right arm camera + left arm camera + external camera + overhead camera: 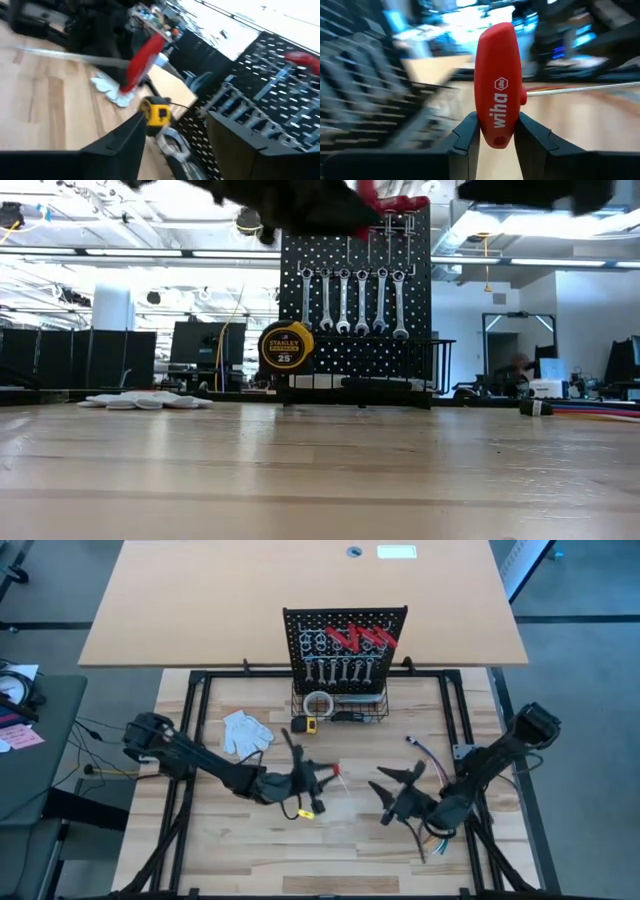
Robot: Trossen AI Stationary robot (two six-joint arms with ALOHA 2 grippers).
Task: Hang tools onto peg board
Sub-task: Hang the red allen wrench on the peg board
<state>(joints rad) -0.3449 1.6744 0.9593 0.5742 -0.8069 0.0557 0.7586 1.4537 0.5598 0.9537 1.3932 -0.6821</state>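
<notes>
I have the left gripper (322, 778) clamped on a red T-handle driver (496, 85) with a slim silver shaft, held above the pale wood-plank bench (200, 850) in front of the peg board (345, 645), where the red-handled tools (352, 638) and a row of silver wrenches (338, 670) already hang. At the peg board's foot I see a yellow tape measure (286, 346) and, off to one side, a white glove (245, 730). My right gripper (397, 792) waits wide open and empty nearby, and beyond the peg board the low view shows an open workspace with dark monitors (195, 345) under ceiling strip lights (120, 252).
</notes>
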